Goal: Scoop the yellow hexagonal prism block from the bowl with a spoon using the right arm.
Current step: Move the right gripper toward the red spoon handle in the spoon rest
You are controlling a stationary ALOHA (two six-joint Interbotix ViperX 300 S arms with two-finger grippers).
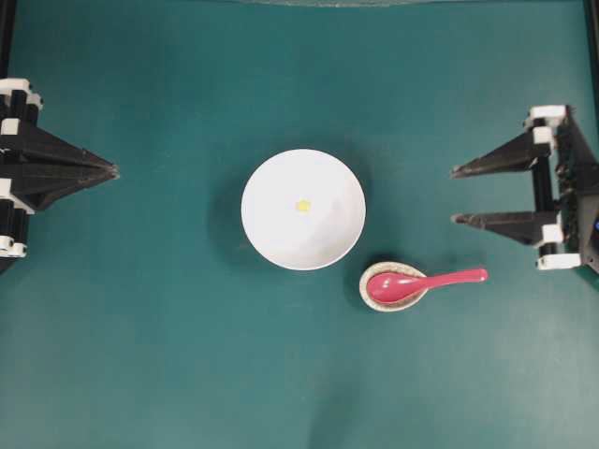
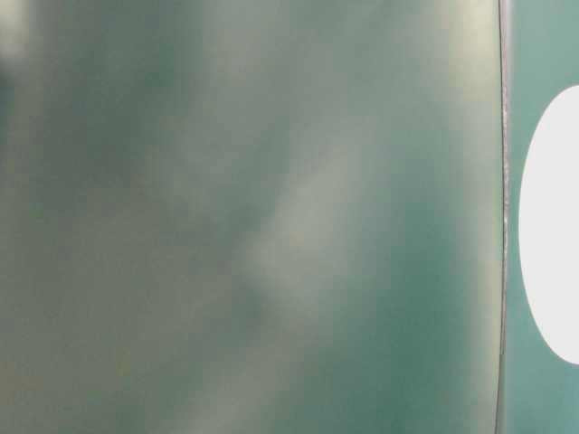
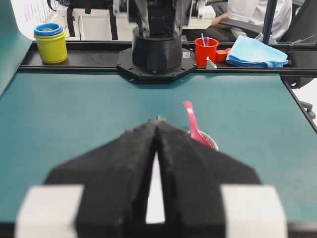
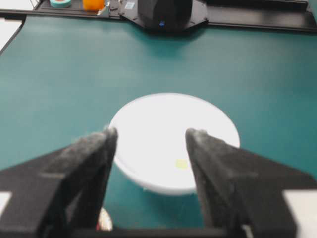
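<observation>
White bowl [image 1: 303, 210] upright at table centre, yellow block [image 1: 302, 205] inside. Pink-red spoon [image 1: 421, 282] lies just beside, scoop in a speckled dish [image 1: 374, 295].

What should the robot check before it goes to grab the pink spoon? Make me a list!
1. Right gripper open: ok, its fingers stand apart.
2. Right gripper empty: ok.
3. Spoon reachable: ok, scoop rests in the small speckled dish, handle points toward the right arm.
4. Yellow block in the white bowl: ok, near the middle.
5. Left gripper out of the way: ok, shut at the left edge.
6. Gripper lined up with the spoon handle: not ok, it faces the bowl.
</observation>
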